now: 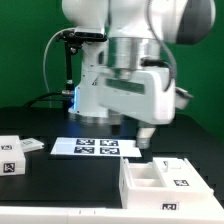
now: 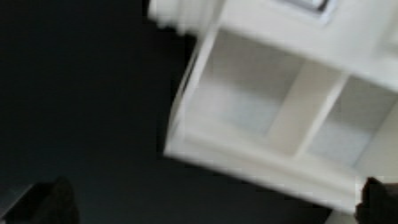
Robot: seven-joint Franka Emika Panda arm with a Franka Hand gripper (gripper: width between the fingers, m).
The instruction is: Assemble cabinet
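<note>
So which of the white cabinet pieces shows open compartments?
The cabinet box at the exterior view's right, divided inside by a wall; the pieces at the left show only plain tagged faces.

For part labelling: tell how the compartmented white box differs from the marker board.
The cabinet box has raised walls and open compartments; the marker board lies thin and flat. The marker board shows several tags in two rows; the cabinet box shows one on its near wall. Both are white and rest on the dark table.
</note>
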